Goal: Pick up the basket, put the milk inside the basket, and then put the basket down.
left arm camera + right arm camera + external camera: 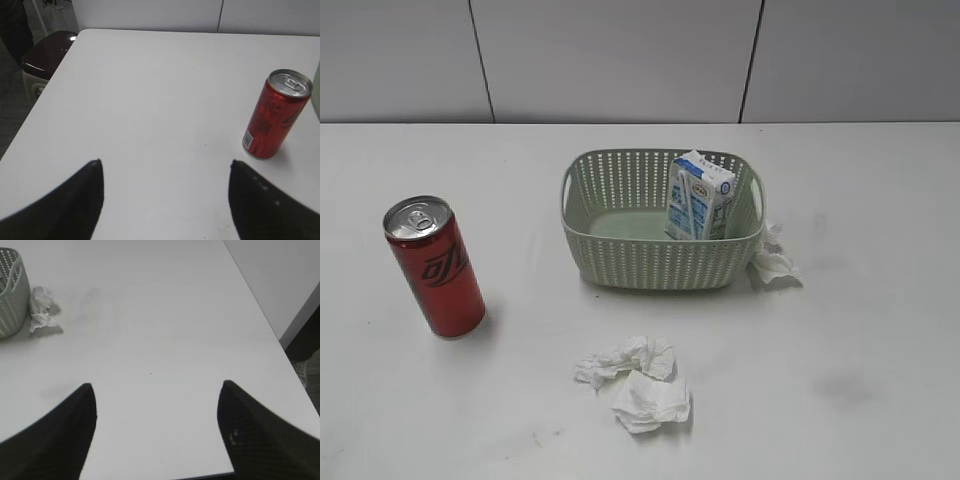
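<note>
The pale green slotted basket (660,255) stands on the white table at the middle of the exterior view. The white and blue milk carton (700,195) stands upright inside it, against its right end. A corner of the basket (9,300) shows at the left edge of the right wrist view. Neither gripper shows in the exterior view. My left gripper (166,162) is open and empty over bare table left of the can. My right gripper (157,385) is open and empty over bare table right of the basket.
A red soda can (435,267) stands left of the basket and also shows in the left wrist view (275,115). Crumpled tissues (635,380) lie in front of the basket, another (772,262) by its right end. The table's right edge (260,310) is near.
</note>
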You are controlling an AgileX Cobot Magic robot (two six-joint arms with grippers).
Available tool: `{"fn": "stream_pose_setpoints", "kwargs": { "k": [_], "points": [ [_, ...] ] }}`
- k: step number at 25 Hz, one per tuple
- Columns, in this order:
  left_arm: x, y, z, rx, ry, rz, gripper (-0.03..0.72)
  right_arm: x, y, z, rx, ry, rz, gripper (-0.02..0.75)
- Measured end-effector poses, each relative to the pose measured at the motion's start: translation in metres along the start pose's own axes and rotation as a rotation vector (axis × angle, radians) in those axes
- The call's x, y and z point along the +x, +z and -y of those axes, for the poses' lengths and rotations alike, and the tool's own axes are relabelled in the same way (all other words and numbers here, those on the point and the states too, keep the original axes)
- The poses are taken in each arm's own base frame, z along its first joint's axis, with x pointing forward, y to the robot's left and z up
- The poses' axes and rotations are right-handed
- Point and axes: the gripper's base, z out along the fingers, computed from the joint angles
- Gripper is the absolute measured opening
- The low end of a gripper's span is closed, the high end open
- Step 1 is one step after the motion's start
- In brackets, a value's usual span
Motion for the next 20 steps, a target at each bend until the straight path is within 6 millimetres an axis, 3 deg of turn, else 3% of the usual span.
{"fn": "stream_pose_setpoints", "kwargs": {
  "k": [20],
  "points": [
    [0.0001,0.0,-0.0006,-0.007,0.004,-0.001,0.593,-0.0001,0.0003,0.0002,-0.042,-0.021,0.001,0.569]
  ]
}}
